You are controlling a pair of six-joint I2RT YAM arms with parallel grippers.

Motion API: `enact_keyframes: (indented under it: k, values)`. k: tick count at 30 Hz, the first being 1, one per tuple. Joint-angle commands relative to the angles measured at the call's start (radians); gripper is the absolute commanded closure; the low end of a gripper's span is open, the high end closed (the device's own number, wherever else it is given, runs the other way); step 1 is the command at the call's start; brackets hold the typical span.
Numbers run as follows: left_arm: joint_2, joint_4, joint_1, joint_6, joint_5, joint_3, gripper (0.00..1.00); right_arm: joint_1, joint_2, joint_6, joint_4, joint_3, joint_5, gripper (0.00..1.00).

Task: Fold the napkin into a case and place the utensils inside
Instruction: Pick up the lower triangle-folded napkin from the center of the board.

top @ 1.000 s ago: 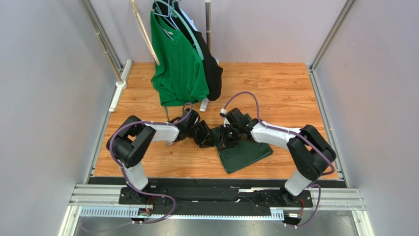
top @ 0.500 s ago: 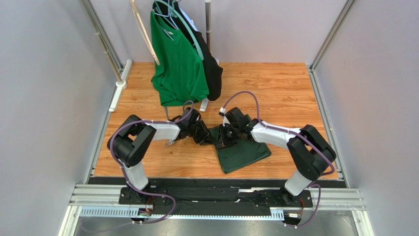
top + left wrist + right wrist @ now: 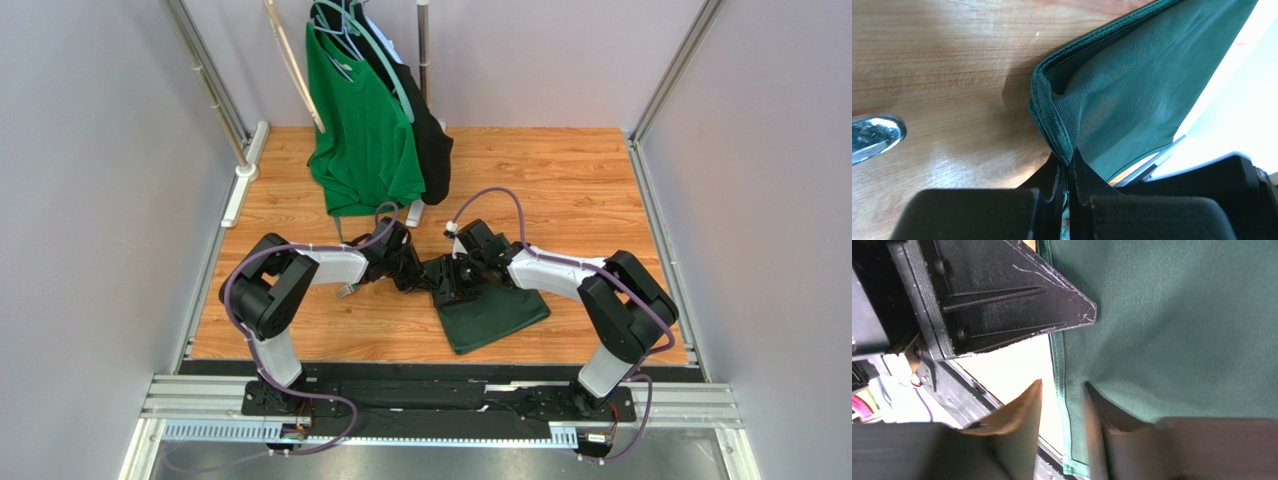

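- Where the two arms meet at the middle of the wooden table (image 3: pixel 570 180), one dark green napkin (image 3: pixel 495 318) lies folded flat, its far left corner lifted between the two pincers.
- There are two arms and two pincers; both pincers are at the same corner of the cloth, just beside each other.
- The left pincer (image 3: pixel 1067 159) is closed tight on the napkin's stitched hem. The cloth is pinched between its two black fingers (image 3: pixel 1054 175), and several layers of the fold are stacked at that edge.
- The right pincer (image 3: pixel 1062 385) stands partly open. The napkin's hem runs down through the gap between its fingers (image 3: pixel 1024 407), and the jaws do not clamp it.
- In the right wrist view, one black finger of the left pincer shows above that hem.
- One shiny metal piece (image 3: pixel 872 137) with a rounded end lies on the table to the left of the held corner, apart from the cloth. Only its end shows in the left wrist view, but the top view shows it is a fork, one of the utensils.
- At the far side of the table, one bright green T-shirt (image 3: pixel 362 130) and one black garment (image 3: pixel 434 145) hang side by side on a rack (image 3: pixel 423 40), well apart from the napkin.
- The napkin's near part rests on the table in front of the right arm, a rough rectangle set at a slant.
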Motion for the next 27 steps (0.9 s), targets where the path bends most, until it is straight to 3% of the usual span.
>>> enact_keyframes:
  k: [1, 7, 10, 11, 14, 24, 25, 26, 27]
  values:
    - [-0.045, -0.027, -0.012, 0.037, -0.035, 0.033, 1.0, -0.023, -0.086, -0.019, 0.007, -0.006, 0.005, 0.57]
    - [-0.056, -0.077, -0.021, 0.044, -0.052, 0.038, 1.0, -0.145, -0.128, -0.083, -0.056, -0.021, -0.018, 0.55]
    - [-0.065, -0.097, -0.027, 0.047, -0.07, 0.049, 1.0, -0.193, -0.102, -0.119, -0.064, -0.029, -0.021, 0.68]
    - [-0.066, -0.107, -0.029, 0.048, -0.075, 0.053, 1.0, -0.202, -0.08, -0.125, -0.055, -0.03, -0.015, 0.82]
    - [-0.077, -0.13, -0.038, 0.051, -0.09, 0.075, 1.0, -0.225, -0.033, -0.131, -0.03, -0.032, -0.028, 1.0]
    - [-0.074, -0.156, -0.043, 0.047, -0.098, 0.095, 1.0, -0.218, -0.084, -0.126, 0.004, -0.079, -0.074, 1.0]
    - [-0.074, -0.156, -0.043, 0.047, -0.096, 0.095, 1.0, -0.209, -0.095, -0.125, 0.01, -0.084, -0.073, 0.96]
    - [-0.074, -0.154, -0.044, 0.045, -0.095, 0.095, 1.0, -0.181, -0.107, -0.12, 0.014, -0.092, -0.061, 0.82]
    - [-0.072, -0.153, -0.046, 0.039, -0.092, 0.095, 1.0, -0.16, -0.118, -0.117, 0.019, -0.093, -0.041, 0.75]
